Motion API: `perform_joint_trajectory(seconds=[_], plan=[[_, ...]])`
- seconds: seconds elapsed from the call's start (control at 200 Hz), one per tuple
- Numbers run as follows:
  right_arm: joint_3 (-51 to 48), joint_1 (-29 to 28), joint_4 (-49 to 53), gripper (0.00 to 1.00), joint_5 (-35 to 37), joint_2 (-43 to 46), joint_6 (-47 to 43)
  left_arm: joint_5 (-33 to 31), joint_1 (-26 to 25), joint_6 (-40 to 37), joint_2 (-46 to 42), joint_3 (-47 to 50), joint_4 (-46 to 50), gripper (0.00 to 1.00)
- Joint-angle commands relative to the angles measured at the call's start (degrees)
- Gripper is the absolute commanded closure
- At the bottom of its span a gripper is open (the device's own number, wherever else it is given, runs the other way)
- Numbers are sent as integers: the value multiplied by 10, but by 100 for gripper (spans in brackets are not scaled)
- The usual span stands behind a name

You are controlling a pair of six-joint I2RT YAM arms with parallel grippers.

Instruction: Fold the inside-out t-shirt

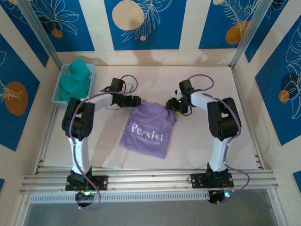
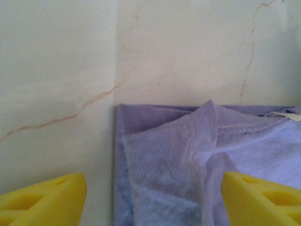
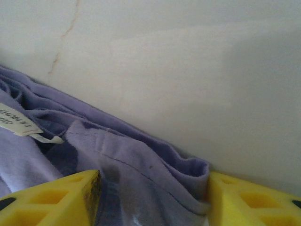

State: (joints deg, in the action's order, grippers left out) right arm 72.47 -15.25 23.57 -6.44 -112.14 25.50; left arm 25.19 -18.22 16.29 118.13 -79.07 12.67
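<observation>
Left claw [image 2: 154, 193] tips cropped, t-shirt [image 2: 164, 155] label [image 3: 21, 123] seemingly truncated

one lavender t-shirt [image 1: 149, 129], one white label [image 3: 19, 123], one teal garment [image 1: 75, 80], one blue basket [image 1: 56, 98], one table [image 1: 211, 80], and two pincers: left pincer [image 1: 138, 100], right pincer [image 1: 170, 104].

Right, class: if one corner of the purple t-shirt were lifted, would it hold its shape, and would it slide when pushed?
Probably droops: the t-shirt is thin knit cloth, already creased into soft folds. Likely light, lying flat on the table. Pushed, it would probably bunch rather than slide whole.
</observation>
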Motion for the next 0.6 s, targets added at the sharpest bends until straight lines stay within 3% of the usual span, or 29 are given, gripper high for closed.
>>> perform_joint_trajectory(seconds=[0.0,0.215,0.595], plan=[[11,-15,5,44,-41,-22,10,56,5,-9,29,-33,40,27],[14,-18,-3,55,-42,-25,19,80,5,-6,34,-27,34,35],[8,-19,-36,75,-45,-18,30,118,4,6,44,-20,15,72]])
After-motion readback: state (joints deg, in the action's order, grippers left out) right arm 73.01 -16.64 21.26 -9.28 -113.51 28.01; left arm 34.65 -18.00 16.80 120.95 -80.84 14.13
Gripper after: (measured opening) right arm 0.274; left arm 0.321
